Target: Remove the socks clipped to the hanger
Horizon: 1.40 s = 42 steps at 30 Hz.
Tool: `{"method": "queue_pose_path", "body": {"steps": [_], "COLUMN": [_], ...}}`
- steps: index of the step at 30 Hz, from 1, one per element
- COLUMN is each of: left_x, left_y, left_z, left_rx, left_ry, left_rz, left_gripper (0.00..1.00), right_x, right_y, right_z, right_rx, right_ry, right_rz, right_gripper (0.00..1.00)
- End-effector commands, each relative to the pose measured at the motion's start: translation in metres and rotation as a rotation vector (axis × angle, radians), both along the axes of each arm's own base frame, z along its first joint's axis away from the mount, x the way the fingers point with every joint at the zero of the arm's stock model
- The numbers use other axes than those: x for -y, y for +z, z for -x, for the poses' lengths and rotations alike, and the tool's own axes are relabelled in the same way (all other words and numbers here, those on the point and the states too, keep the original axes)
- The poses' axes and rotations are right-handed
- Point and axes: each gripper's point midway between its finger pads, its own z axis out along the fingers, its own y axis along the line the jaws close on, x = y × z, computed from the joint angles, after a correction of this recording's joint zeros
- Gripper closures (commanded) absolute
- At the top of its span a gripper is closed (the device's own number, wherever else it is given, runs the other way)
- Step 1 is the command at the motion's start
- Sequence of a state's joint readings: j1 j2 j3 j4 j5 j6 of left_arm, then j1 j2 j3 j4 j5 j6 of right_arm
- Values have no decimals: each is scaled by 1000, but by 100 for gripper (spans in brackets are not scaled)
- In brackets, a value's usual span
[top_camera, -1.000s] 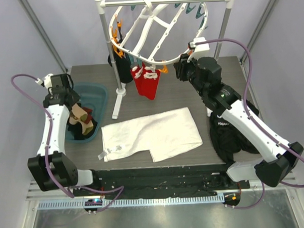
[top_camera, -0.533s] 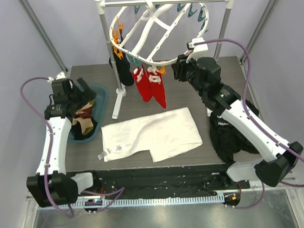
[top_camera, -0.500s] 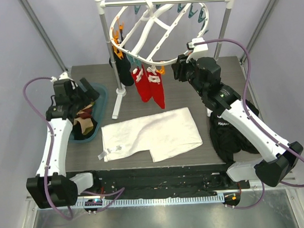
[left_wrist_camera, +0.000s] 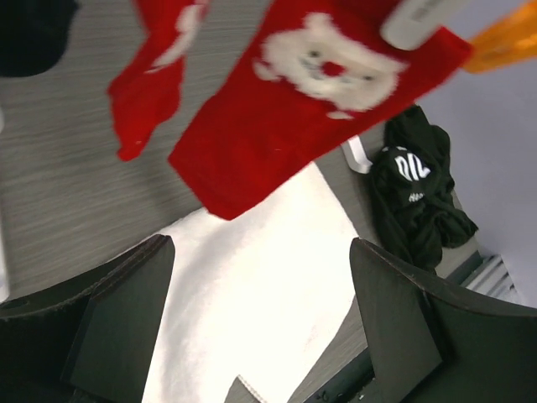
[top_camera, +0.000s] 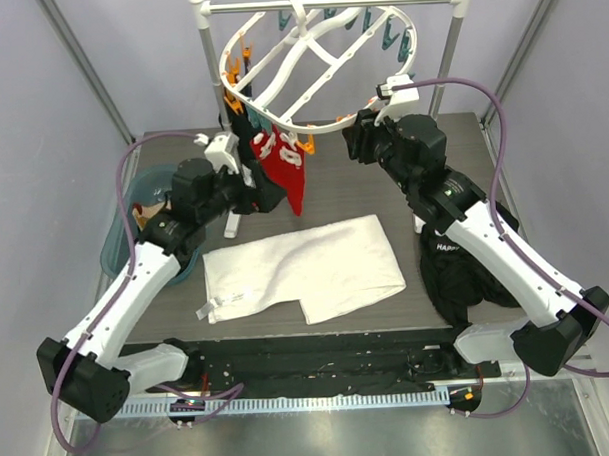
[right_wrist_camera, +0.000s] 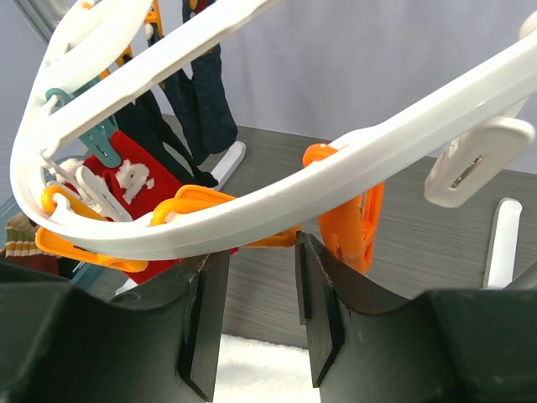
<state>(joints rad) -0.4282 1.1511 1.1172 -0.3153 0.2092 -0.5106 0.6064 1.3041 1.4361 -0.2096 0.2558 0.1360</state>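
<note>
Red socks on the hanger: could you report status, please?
Left gripper open, facing clipped red Santa socks. Right gripper at rim of white plastic hanger, grip unclear. Nothing blocking.

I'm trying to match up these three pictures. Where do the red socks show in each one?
Top external: the red socks hang upper centre, just left of the middle, above the white cloth.
Left wrist: they fill the top, seen close, with a white face on the bigger one.
Right wrist: lower left, partly behind the hanger rim.
Shared landmark: the white cloth, which is bottom centre in both wrist views.
</note>
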Motion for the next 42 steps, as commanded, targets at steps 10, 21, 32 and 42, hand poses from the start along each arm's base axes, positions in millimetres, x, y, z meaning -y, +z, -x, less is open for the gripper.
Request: {"method": "queue_pose_path", "body": {"steps": [10,21,32,42], "left_x": [65,75,70,74], "left_y": [-1,-8,-16,-19], "left_z": [-39,-56,-45,-56], "left_rx": [156,208,187,265], "left_ry": [-5,28,31,116], "left_rz": [-46,-68,-73,-108], "left_gripper": [10,83,81,13], "right_x": [-8,-8,-7,-7], "right_y": [30,28,29,35], "right_z": [12,10,12,16], "right_rx": [60,59,60,72], "right_ry": [70,65,65,75], "right_rz": [-92,-90,-105,-109], "right_gripper": [56,56,56,56]}}
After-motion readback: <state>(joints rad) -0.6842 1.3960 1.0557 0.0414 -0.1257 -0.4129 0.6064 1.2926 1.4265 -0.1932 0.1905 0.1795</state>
